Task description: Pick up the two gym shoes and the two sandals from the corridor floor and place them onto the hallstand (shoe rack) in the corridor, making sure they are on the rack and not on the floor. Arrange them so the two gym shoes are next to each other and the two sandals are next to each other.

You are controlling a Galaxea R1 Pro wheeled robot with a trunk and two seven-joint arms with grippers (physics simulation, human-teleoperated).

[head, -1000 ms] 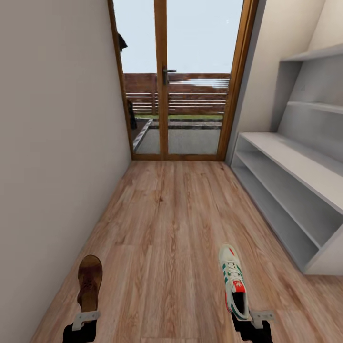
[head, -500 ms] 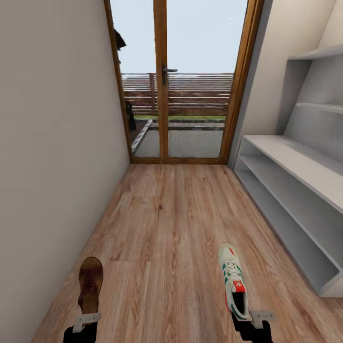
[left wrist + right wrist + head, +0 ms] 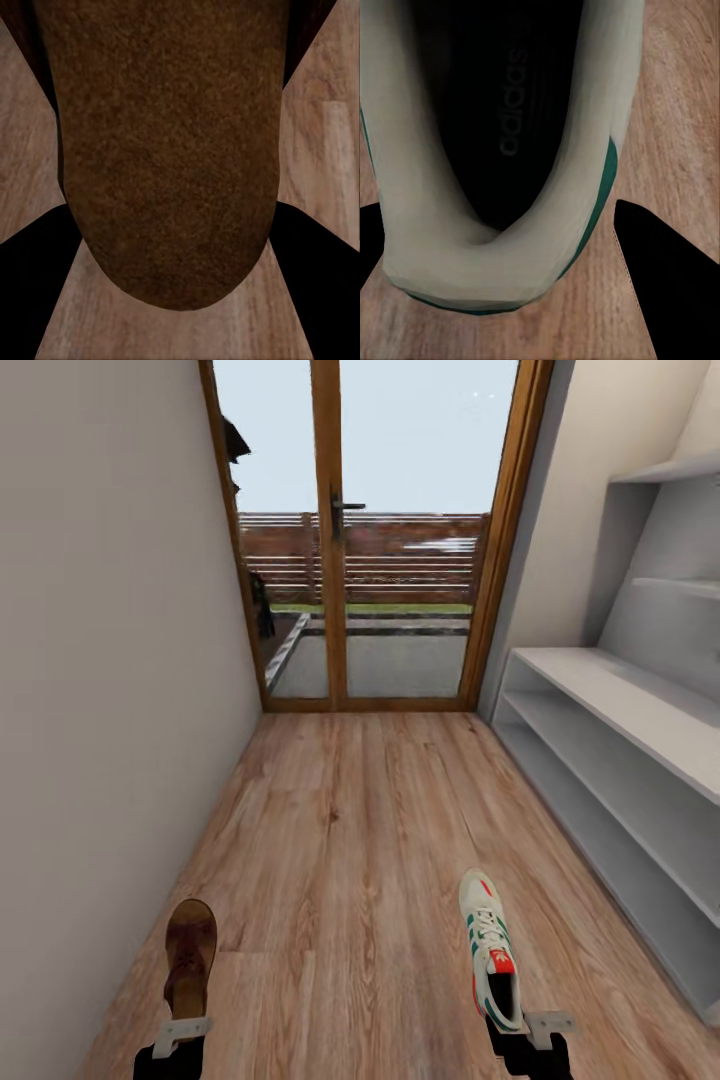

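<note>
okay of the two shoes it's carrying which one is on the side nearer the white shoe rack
The white gym shoe with green stripes, in the right gripper, is nearer the hallstand. The brown sandal, in the left gripper, is by the bare wall.

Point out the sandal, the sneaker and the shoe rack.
sandal (image 3: 189,955), head view, on its brown upper.
sneaker (image 3: 490,945), head view, on the laces.
shoe rack (image 3: 640,705), head view, on the white bench top.
</note>
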